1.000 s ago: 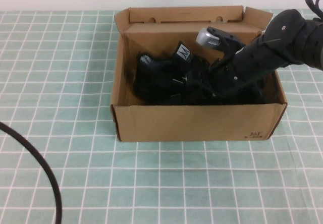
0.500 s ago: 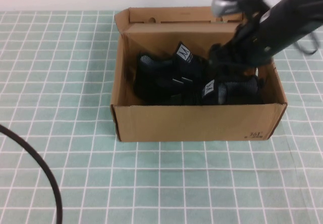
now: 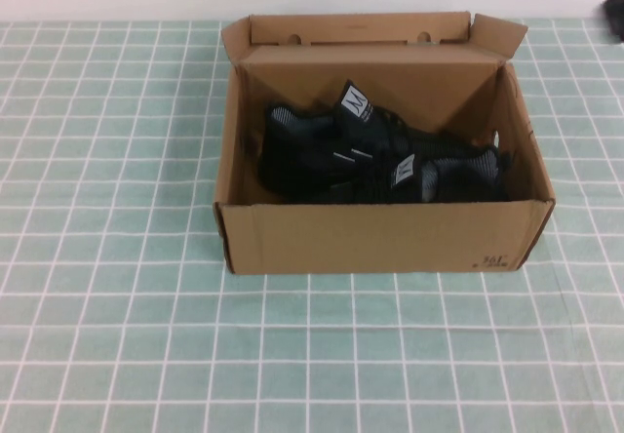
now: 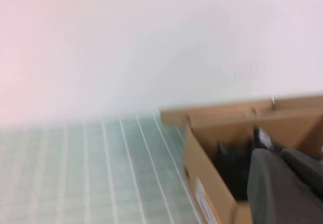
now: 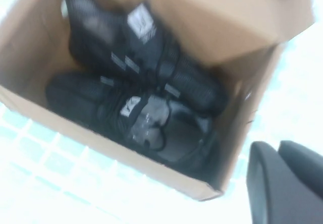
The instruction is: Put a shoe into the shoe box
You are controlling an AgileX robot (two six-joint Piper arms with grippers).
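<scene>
The brown cardboard shoe box [image 3: 380,240] stands open in the middle of the table, its lid flap up at the back. Two black knit shoes lie inside: one [image 3: 322,145] towards the back left, the other [image 3: 434,175] along the front right. The right wrist view shows both shoes [image 5: 146,52] [image 5: 126,108] in the box [image 5: 232,12]. My right gripper [image 5: 280,146] is shut and empty, above and outside the box's corner. My left gripper [image 4: 280,154] is shut and empty, high up in front of the box. Neither gripper shows in the high view.
The table is covered with a green and white checked cloth [image 3: 117,335]. A dark bit of my right arm [image 3: 616,9] shows at the far right edge. A pale wall runs along the back.
My right arm has lifted out of the box and drawn back to the far right, leaving the second shoe lying inside. The black cable at the lower left has left the view.
</scene>
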